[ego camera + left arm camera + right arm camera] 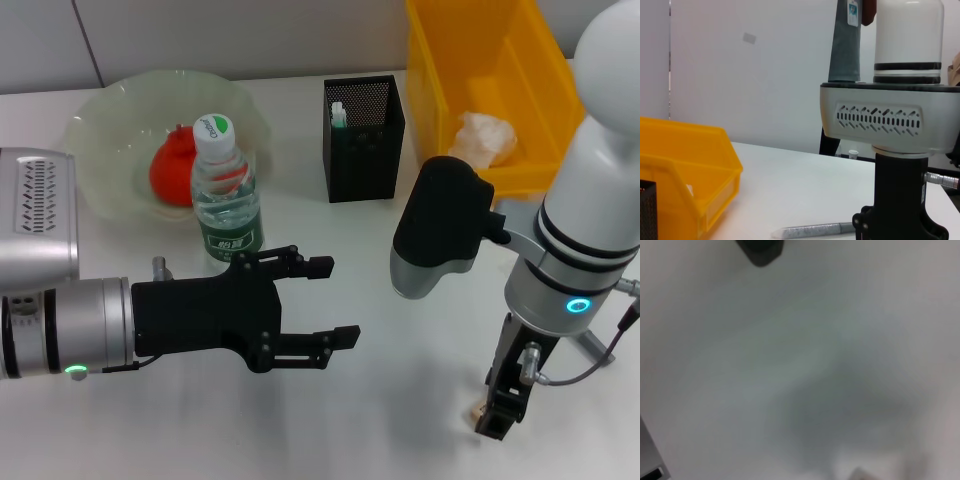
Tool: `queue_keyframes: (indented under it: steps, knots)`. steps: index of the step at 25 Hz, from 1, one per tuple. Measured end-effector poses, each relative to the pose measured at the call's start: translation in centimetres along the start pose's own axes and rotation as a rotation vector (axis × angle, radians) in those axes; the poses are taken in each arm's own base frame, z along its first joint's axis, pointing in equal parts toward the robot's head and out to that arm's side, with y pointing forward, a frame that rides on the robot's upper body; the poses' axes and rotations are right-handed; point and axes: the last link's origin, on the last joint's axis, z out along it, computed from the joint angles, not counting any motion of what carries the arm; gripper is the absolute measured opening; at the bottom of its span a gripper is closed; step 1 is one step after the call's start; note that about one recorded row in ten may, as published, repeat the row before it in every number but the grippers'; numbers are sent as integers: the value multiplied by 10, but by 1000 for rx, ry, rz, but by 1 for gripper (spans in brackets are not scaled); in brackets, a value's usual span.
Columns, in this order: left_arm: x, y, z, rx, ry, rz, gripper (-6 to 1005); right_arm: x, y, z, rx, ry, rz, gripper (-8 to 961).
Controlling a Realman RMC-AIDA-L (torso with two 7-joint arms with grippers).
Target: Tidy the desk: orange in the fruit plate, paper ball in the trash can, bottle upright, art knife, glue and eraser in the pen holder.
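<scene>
My right end effector (pixel 497 420) is pointing straight down at the tabletop (pixel 380 300), well in front of the trash can (pixel 490 80). A small beige piece, seemingly the eraser (pixel 478 411), is showing right at its tip. I cannot tell whether its fingers are apart or together, or whether they are gripping that piece. My left end effector (pixel 325 300) is hovering just in front of the bottle (pixel 226 190), its two fingers spread wide and pointing sideways, holding nothing.

The bottle is standing upright, touching or just beside the near rim of the fruit plate (pixel 110 110). The orange (pixel 172 168) is lying in the fruit plate, to the left of the bottle and slightly behind it. The paper ball (pixel 486 135) is resting inside the trash can. The pen holder (pixel 365 125) is standing just beside the trash can, between it and the fruit plate, with a white-and-green item poking up in one corner.

My left wrist view is showing what the head view is hiding: a grey pen-like stick (pixel 812 230) lying on the tabletop beside my right arm. The right wrist view is giving mostly blurred pale tabletop.
</scene>
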Motion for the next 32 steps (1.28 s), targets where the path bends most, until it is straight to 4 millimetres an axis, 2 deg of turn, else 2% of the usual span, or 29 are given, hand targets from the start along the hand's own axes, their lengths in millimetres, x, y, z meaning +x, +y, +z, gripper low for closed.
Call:
queue_keyframes:
  steps: [9,22,32]
  knots:
    - [-2,1,0,1,-1,-6,808,-1,0,3,1,9,-2,565]
    - [-2,1,0,1,0,-7,808,-1,1,6,-1,23,0,540]
    - [-2,1,0,2,2,4,808,-4,-1,3,38,29,7,460]
